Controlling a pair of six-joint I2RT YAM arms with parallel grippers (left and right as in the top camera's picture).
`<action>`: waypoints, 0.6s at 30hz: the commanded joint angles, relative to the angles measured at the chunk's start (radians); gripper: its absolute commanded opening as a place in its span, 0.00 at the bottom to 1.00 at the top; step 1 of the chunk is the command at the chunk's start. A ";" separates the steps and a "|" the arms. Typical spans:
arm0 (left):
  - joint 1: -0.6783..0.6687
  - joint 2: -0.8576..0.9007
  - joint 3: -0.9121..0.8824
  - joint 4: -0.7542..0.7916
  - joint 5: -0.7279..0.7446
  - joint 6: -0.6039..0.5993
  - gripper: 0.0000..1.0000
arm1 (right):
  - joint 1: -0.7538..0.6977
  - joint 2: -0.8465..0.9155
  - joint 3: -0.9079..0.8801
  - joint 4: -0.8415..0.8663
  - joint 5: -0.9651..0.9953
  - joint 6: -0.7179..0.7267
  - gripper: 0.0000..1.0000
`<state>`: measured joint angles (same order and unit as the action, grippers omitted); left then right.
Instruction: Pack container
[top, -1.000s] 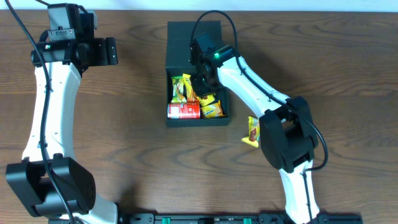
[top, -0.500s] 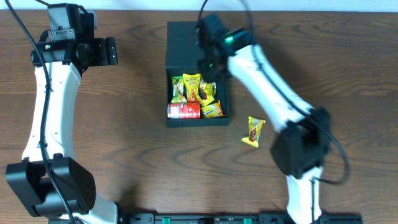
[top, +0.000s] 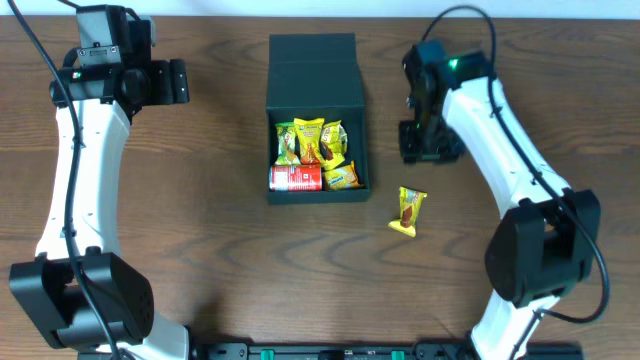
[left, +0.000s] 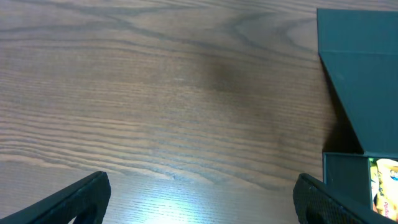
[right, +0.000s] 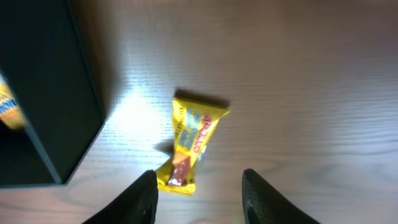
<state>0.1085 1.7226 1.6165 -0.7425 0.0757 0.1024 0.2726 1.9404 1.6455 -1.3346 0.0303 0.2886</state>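
Teal container (top: 318, 197) is located at the upper middle of the table (top: 200, 240), between the two arms. Its lid flap (top: 312, 60) is folded open, lying back on the side away from the arm bases.

Contents as seen from overhead:
- a green packet (top: 287, 143) and yellow packets (top: 310, 140) are packed side by side in the row nearer the lid
- a red can (top: 296, 178) is laid on its side against the front wall, with one more yellow snack (top: 342, 177) just beside it on the right

A loose yellow packet (top: 409, 211) is left on the wood outside the box, near the front right corner and apart from it. In the right wrist view it is seen flat on the table, slightly tilted, beside the dark container wall (right: 50, 93).

The right gripper (top: 425, 140) is positioned to the right of the container and not touching it. Its fingers are spread and nothing is gripped. In its own camera the near end of the loose packet is seen just by the left fingertip (right: 142, 198). No contact is made.

The left gripper (top: 175, 82) is held well to the left of the container, over bare wood. Its fingers are wide apart and nothing is held. Only the lid and one corner of the box (left: 357, 81) are caught at the right edge of its view.
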 joint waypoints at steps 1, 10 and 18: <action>0.004 0.011 0.008 0.005 0.003 0.006 0.95 | 0.004 -0.095 -0.172 0.078 -0.093 0.032 0.46; 0.003 0.011 0.008 0.020 0.004 -0.006 0.95 | 0.006 -0.149 -0.449 0.222 -0.113 0.111 0.41; 0.003 0.011 0.008 0.014 0.015 -0.013 0.95 | 0.011 -0.149 -0.512 0.333 -0.156 0.112 0.44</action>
<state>0.1085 1.7226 1.6165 -0.7284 0.0761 0.1013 0.2737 1.8080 1.1538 -1.0176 -0.0937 0.3870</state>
